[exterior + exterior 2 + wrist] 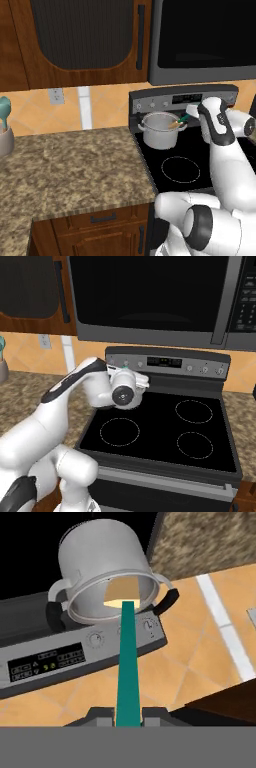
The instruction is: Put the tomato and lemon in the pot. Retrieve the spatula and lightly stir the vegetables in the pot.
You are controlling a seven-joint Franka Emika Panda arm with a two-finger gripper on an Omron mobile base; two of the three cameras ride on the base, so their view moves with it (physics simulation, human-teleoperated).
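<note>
The shiny steel pot (159, 131) stands on the stove's back left burner. In the hand view the pot (95, 554) faces me with its mouth open. My gripper (128, 717) is shut on the teal handle of the spatula (128, 662). Its tan blade (123, 591) reaches over the rim into the pot. From the left base view the gripper (192, 110) hovers to the right of the pot and slightly above it, the spatula (179, 121) slanting down into it. The tomato and lemon are hidden from view. In the right base view my arm (85, 383) covers the pot.
The black stovetop (165, 431) has three free burners in front and to the right. Its control panel (170, 102) rises behind the pot, with a microwave (150, 296) overhead. A granite counter (70, 165) lies to the left, bearing a grey holder with a teal utensil (4, 114).
</note>
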